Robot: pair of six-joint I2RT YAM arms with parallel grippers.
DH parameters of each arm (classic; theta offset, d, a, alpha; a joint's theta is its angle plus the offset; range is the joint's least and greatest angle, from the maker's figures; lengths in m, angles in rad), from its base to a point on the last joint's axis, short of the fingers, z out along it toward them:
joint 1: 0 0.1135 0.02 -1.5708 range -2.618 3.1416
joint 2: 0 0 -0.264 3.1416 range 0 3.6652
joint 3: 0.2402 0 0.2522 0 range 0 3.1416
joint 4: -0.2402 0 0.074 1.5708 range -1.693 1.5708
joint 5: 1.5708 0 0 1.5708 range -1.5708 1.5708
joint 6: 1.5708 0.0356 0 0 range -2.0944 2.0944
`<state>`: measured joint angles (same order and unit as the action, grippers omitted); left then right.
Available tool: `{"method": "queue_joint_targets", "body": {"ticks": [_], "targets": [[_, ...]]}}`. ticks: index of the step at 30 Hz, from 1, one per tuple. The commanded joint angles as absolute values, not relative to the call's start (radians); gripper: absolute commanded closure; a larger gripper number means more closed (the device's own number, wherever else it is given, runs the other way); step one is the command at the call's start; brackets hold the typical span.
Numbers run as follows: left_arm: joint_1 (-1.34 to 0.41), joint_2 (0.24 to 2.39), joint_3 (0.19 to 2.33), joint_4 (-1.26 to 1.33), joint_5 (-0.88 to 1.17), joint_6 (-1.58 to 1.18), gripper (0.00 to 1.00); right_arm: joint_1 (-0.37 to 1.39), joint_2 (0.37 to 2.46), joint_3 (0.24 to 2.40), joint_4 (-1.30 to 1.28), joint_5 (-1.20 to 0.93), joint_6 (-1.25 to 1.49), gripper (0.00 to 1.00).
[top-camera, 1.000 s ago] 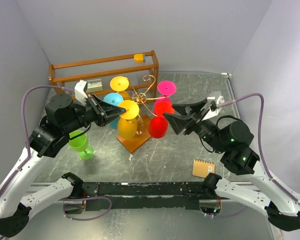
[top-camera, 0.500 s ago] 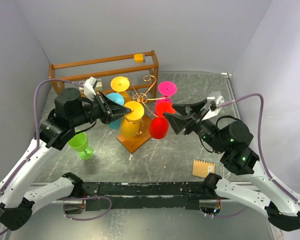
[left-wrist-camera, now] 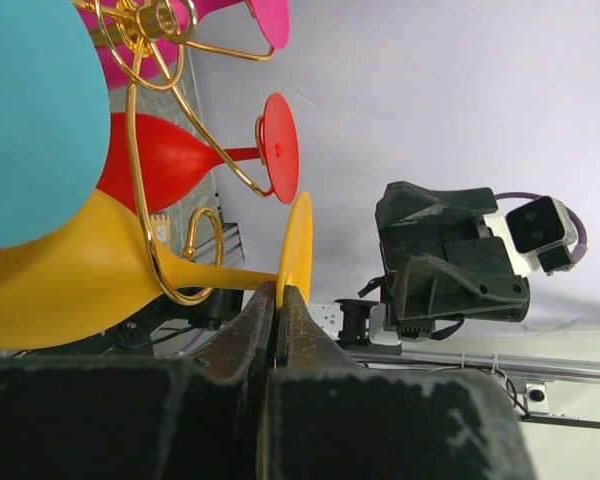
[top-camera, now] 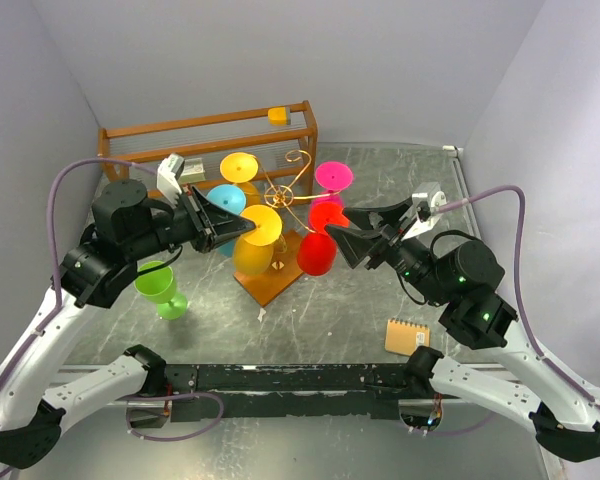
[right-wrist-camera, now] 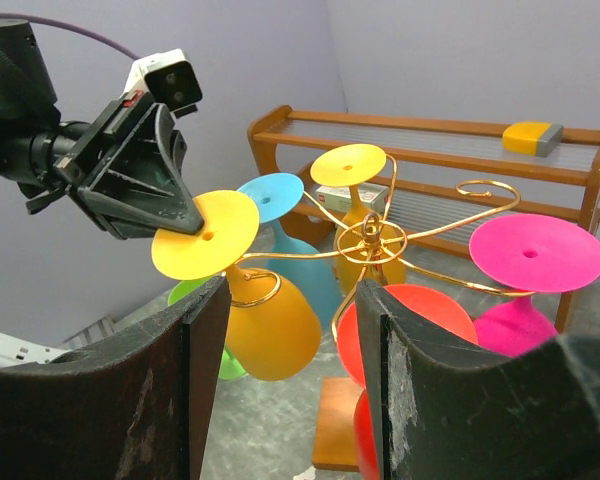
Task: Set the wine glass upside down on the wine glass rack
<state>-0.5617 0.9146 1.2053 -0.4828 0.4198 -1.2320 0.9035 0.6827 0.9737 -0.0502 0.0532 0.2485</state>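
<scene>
Nearest on the grey counter [top-camera: 330,310], to the right, lies a small brown notebook [top-camera: 407,337]; on the left a green glass [top-camera: 160,288] stands upright under the left arm; further in sits the rack [top-camera: 292,188], its square wooden base [top-camera: 270,283] flat on the counter and gold wire curls spreading from the top of its post; the wine glass [top-camera: 252,254], amber yellow, hangs upside down on the rack's near left side, bowl down, foot up and tipped a little, its stem passing through a gold curl; the left hand [top-camera: 244,226] is clenched on the rim of that foot, its two fingers [left-wrist-camera: 245,330] pinched tight on the edge of the disc; the right hand [top-camera: 342,232] is released, fingers spread with nothing between them, pointing at the rack from the right, just beside a red glass [top-camera: 317,255] that hangs bowl down; beyond, a blue glass [top-camera: 226,198], a second yellow glass [top-camera: 239,167] and a pink glass [top-camera: 333,177] hang upside down on the farther curls; behind the rack a wooden shelf [top-camera: 205,128] stands by the far wall, a yellow block [top-camera: 278,115] on its top rail
</scene>
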Motion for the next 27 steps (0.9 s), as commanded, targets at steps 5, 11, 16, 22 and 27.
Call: {"method": "queue_joint_targets", "body": {"ticks": [5,11,16,22,27], "targets": [[-0.56,0.889,1.204,-0.507,0.433,-1.202,0.93,0.906,0.68,0.979,-0.031,0.061,0.246,0.47],[-0.56,0.889,1.204,-0.484,0.484,-1.15,0.93,0.906,0.679,0.971,-0.023,0.064,0.25,0.47],[-0.56,0.91,1.207,-0.443,0.559,-1.113,0.93,0.905,0.686,0.974,-0.021,0.063,0.25,0.47],[-0.56,0.945,1.213,-0.428,0.612,-1.1,0.93,0.906,0.691,0.974,-0.02,0.064,0.251,0.47],[-0.56,0.974,1.22,-0.422,0.628,-1.098,0.89,0.905,0.69,0.976,-0.023,0.07,0.25,0.47]]}}
